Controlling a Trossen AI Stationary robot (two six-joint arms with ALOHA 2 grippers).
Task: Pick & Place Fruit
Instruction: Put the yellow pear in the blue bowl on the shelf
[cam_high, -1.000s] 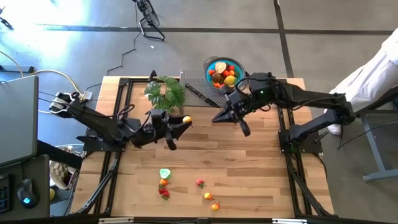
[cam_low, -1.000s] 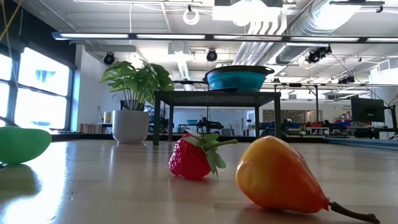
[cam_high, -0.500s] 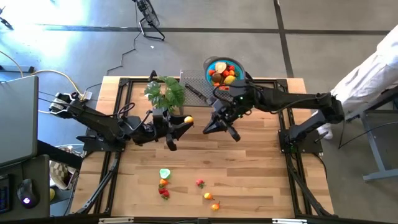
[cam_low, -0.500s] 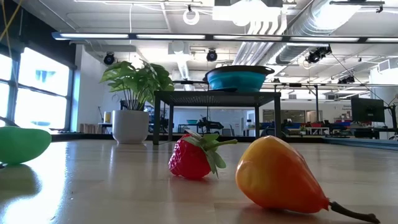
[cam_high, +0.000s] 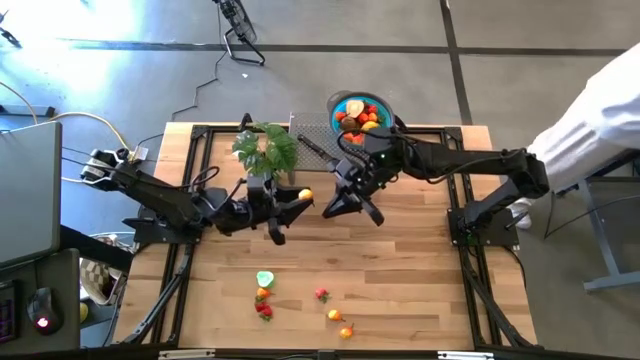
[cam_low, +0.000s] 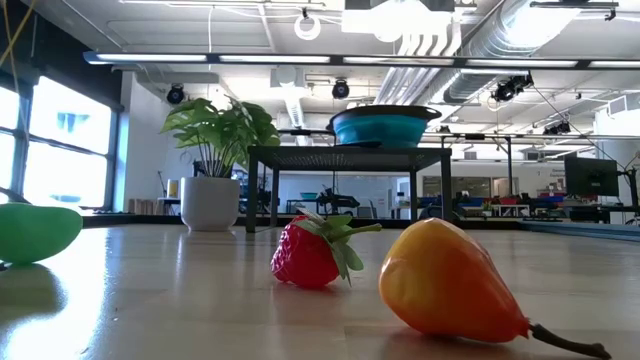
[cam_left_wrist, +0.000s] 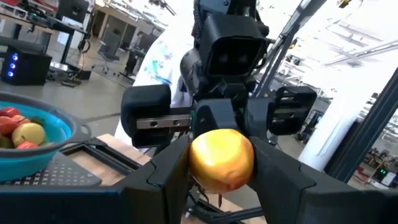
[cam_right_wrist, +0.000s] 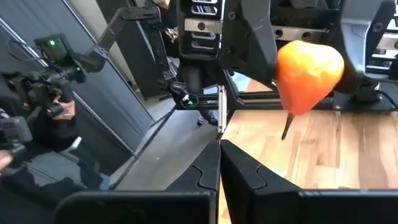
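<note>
Wooden slatted table (cam_high: 400, 270): near edge has loose toy fruit, a red strawberry (cam_low: 310, 254) and orange-yellow pear (cam_low: 445, 282). Mid-table, left gripper (cam_high: 297, 197) is clamped on a yellow-orange pear-shaped fruit (cam_left_wrist: 221, 159); right gripper (cam_high: 330, 210) faces it close by, fingers together, empty. Far edge: blue bowl (cam_high: 350, 103) holding fruit.

Yellow-orange fruit (cam_left_wrist: 221, 159), red strawberry (cam_low: 310, 254), blue bowl (cam_high: 352, 107), green leafy plant (cam_high: 266, 148), pale wood table (cam_high: 420, 270)
</note>
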